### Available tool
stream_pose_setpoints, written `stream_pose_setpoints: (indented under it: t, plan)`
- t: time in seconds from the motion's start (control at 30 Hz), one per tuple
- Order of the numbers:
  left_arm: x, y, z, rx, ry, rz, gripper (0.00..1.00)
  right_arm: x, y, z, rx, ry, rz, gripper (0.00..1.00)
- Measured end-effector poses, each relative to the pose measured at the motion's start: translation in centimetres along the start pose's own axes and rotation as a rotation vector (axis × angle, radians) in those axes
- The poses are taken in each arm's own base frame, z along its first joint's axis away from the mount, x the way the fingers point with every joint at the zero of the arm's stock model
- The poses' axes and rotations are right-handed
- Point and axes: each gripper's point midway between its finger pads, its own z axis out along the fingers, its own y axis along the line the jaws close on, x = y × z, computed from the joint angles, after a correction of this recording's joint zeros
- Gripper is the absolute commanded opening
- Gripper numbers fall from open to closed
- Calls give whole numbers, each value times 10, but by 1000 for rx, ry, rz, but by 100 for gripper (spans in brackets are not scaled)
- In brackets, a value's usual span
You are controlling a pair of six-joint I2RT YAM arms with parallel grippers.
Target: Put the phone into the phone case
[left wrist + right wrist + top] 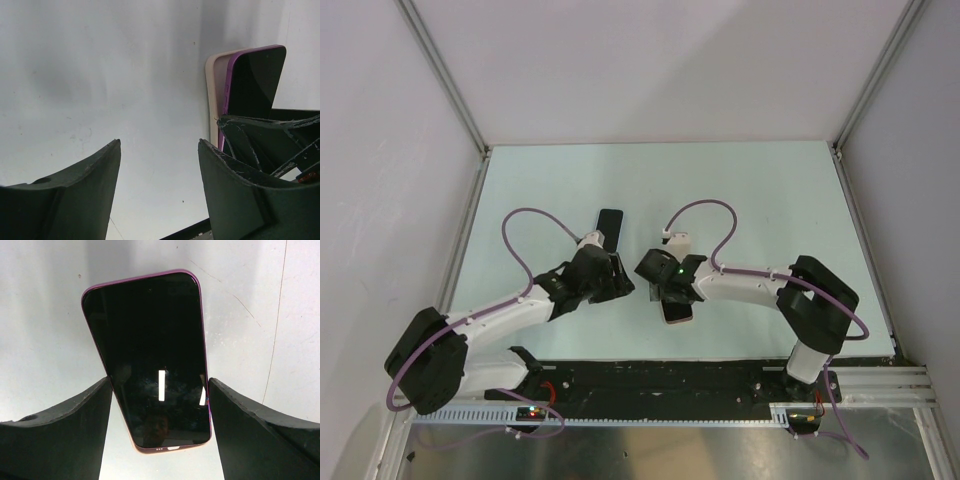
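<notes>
The pale mint-white flat table (760,200) carries everything, and the landmark on it is the pale beige, round-cornered phone case (214,85), which lies flat near the table's near edge, about midway between the two bases.

The white-and-black left arm (490,315) reaches in from the near left corner towards the case. The matching right arm (750,285) comes in from the near right and ends directly above the case.

The left gripper (159,142) hovers just to the left of the case. Its dark fingers (75,190) are spread wide, with only bare table between them.

The right gripper (160,380) sits over the case. Its two dark fingers (60,425) press against the opposite long edges of the phone (150,350), pinching it across its width.

The phone is a slim slab with a glossy black screen, rounded corners and a thin purple rim. It lies on top of the case, screen up. In the left wrist view a strip of beige case shows along its left long edge, and in the right wrist view a sliver of beige shows below its near end. Whether it is fully seated cannot be told.

A flat, all-black rounded rectangular slab (609,224) lies on the table, left of the case and farther from the bases, beside the left wrist and well apart from the phone.

A small green light (679,270) glows on the right wrist, above the case.
</notes>
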Motion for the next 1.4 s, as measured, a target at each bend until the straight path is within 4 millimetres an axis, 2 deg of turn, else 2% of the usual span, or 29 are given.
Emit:
stream_pose_setpoints:
  t: [0.1, 0.23, 0.4, 0.57, 0.67, 0.8, 0.93, 1.17, 1.3, 1.4]
  plan:
    - [0, 0, 0, 0, 0, 2, 68, 0, 1, 0, -3, 1, 1, 67]
    - [1, -1, 0, 5, 6, 2, 67, 0, 1, 0, -7, 2, 2, 84]
    - [2, -1, 0, 9, 11, 2, 67, 1, 5, -3, -37, 1, 12, 92]
    - [2, -1, 0, 9, 12, 2, 68, -9, 12, -15, -88, -25, 38, 96]
    - [2, -2, 0, 10, 12, 3, 66, -14, 14, -22, -109, -39, 50, 94]
    - [5, -3, 0, 13, 19, 12, 63, -18, 7, -31, -126, -55, 67, 86]
    - [21, -8, 2, 19, 57, 52, 59, -18, -6, -42, -161, -64, 98, 77]
    - [47, -26, 9, 31, 128, 127, 56, 9, -43, -42, -178, -22, 133, 66]
    - [51, -46, 14, 60, 140, 153, 56, 29, -47, -37, -194, 26, 123, 61]
    - [52, -59, 16, 84, 139, 166, 55, 36, -47, -36, -206, 50, 120, 56]
